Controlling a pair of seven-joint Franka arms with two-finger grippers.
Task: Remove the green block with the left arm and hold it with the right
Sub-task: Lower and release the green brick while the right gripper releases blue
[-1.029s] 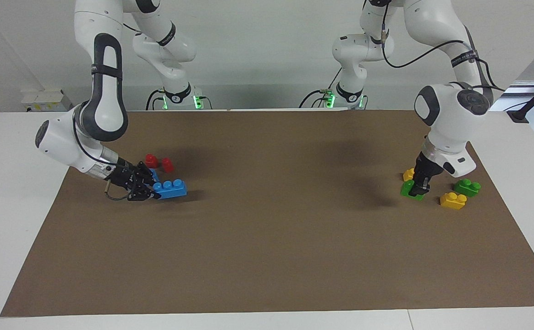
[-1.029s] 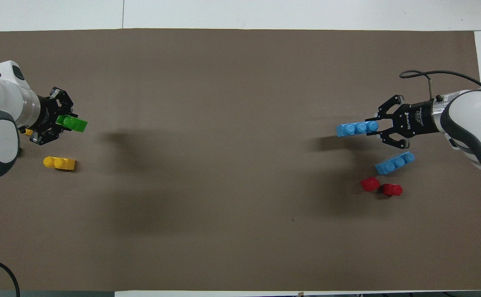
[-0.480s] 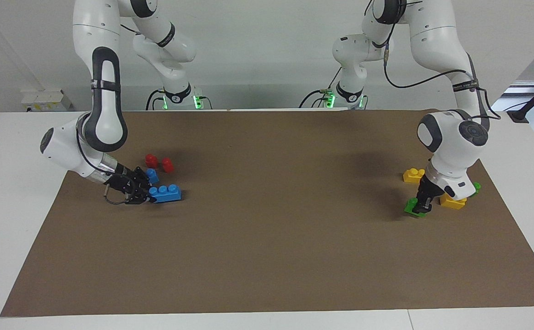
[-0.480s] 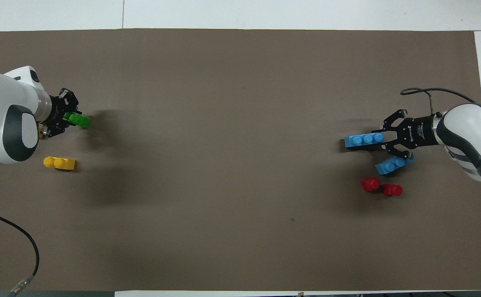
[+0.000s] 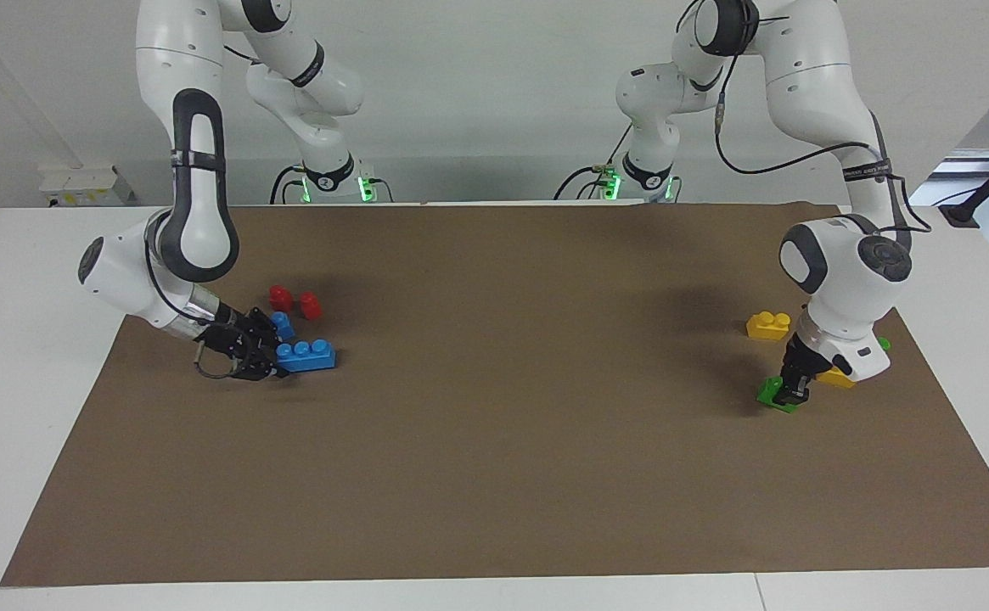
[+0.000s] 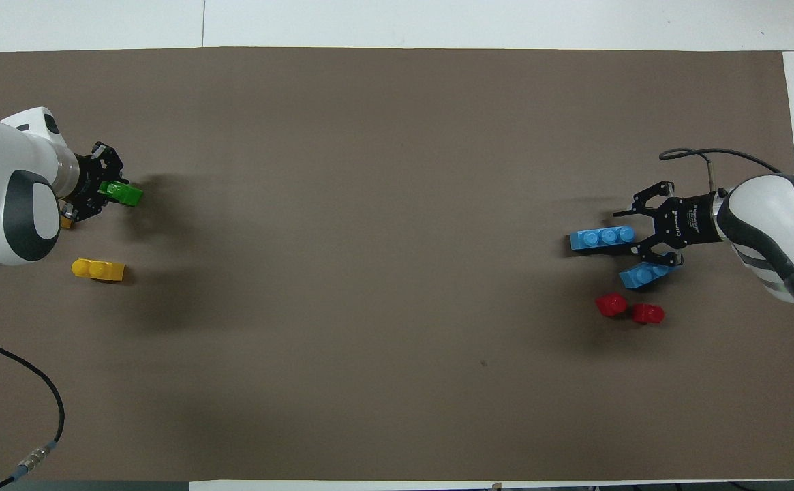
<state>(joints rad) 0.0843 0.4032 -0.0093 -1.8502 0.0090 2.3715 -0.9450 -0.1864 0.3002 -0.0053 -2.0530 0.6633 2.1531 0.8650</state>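
Note:
My left gripper (image 5: 793, 392) is shut on the green block (image 5: 771, 392), a small two-stud brick. It holds the block tilted, low at the mat, at the left arm's end of the table. The block also shows in the overhead view (image 6: 123, 194), sticking out of the left gripper (image 6: 105, 191). My right gripper (image 5: 266, 356) is low at the right arm's end, open at one end of a blue three-stud brick (image 5: 307, 355) that rests on the mat. Both show in the overhead view, the brick (image 6: 601, 239) and the right gripper (image 6: 634, 236).
A yellow brick (image 5: 768, 324) lies nearer to the robots than the green block. A second yellow brick (image 5: 834, 378) and another green brick (image 5: 883, 344) are mostly hidden by the left wrist. A second blue brick (image 5: 282, 325) and two red pieces (image 5: 294, 301) lie by the right gripper.
My left gripper has carried the green block away from the robots and down to the mat. My right gripper has lowered the blue brick onto the mat.

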